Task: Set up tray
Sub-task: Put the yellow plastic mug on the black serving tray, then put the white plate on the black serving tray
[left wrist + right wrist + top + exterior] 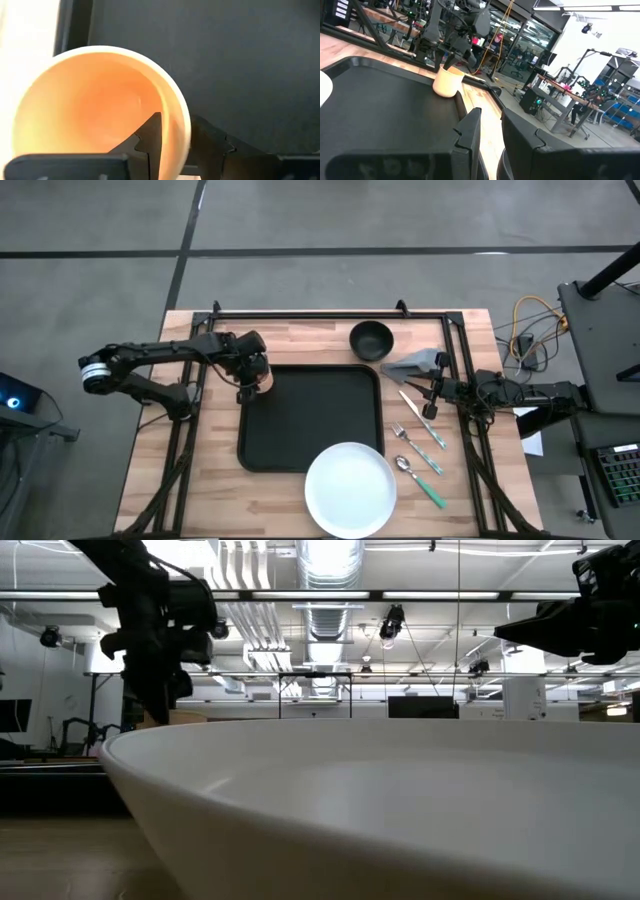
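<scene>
The black tray [310, 420] lies at the table's middle. My left gripper [258, 380] is shut on a pale peach cup [263, 384] at the tray's far left corner; the right wrist view shows that cup [447, 82] tilted at the tray's [380, 105] rim. My right gripper [432, 392] hovers off the tray's right side, above the cutlery. Its fingers are shut, with only a slit between them [490, 120], and they hold nothing. A white plate [350, 488] sits with its far edge over the tray's near right corner. My left gripper [180, 125] pinches the cup's wall at the rim [184, 117], one finger [150, 142] inside the cup and the other [212, 145] outside. It comes from above, pointing down. The cup is tilted over the tray's [225, 50] corner; whether its base touches, I cannot tell.
A small black bowl [371, 340] stands beyond the tray's far right corner, with a grey folded cloth [415, 363] to its right. A knife [422, 418], fork [415, 448] and spoon [420, 480] lie right of the tray. The plate [400, 810] fills the low view.
</scene>
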You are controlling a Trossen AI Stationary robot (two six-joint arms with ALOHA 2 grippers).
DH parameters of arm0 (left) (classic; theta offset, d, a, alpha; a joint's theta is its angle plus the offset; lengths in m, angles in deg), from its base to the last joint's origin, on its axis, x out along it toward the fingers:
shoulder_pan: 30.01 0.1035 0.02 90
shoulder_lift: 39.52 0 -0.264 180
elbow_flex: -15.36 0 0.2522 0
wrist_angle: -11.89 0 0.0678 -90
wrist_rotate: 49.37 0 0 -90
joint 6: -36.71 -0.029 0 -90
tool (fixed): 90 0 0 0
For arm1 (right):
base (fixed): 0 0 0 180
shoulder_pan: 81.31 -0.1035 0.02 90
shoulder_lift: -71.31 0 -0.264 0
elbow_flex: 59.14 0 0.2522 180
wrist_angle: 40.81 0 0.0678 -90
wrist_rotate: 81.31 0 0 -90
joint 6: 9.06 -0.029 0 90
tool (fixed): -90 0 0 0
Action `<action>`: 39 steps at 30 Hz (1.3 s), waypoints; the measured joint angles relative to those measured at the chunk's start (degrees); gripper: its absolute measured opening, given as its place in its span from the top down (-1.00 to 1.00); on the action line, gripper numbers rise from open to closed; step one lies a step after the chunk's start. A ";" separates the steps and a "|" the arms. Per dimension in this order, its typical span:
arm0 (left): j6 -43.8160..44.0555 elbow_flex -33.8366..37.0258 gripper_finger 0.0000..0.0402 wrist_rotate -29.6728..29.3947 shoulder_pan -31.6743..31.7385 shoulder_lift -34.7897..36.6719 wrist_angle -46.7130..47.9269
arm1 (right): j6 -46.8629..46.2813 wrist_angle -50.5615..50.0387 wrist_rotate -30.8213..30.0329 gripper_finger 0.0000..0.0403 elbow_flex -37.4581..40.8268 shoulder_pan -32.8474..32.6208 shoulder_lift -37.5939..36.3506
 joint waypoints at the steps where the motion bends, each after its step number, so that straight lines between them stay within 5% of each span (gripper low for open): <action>1: -0.02 -0.02 0.60 -0.15 0.00 0.74 0.02 | 0.00 -0.01 -0.02 0.66 0.00 0.01 0.00; 14: -0.02 -11.48 0.60 -0.66 0.06 8.20 3.76 | 0.00 0.01 -0.02 0.66 -0.01 0.01 0.00; 17: 5.85 -13.72 0.60 -0.05 -0.01 8.67 2.03 | 0.00 -0.01 0.00 0.66 0.00 0.00 0.00; 20: 14.83 -11.88 0.60 3.65 -0.40 9.69 -0.34 | 0.00 0.01 0.00 0.66 -0.01 0.01 0.00; 25: 13.33 -6.16 0.60 11.07 -2.94 11.55 -11.01 | 0.00 0.00 -0.02 0.66 -0.01 0.00 0.00; 39: 13.76 7.11 0.60 11.83 -12.18 27.40 -27.85 | 0.00 -0.01 -0.04 0.66 0.00 0.01 0.00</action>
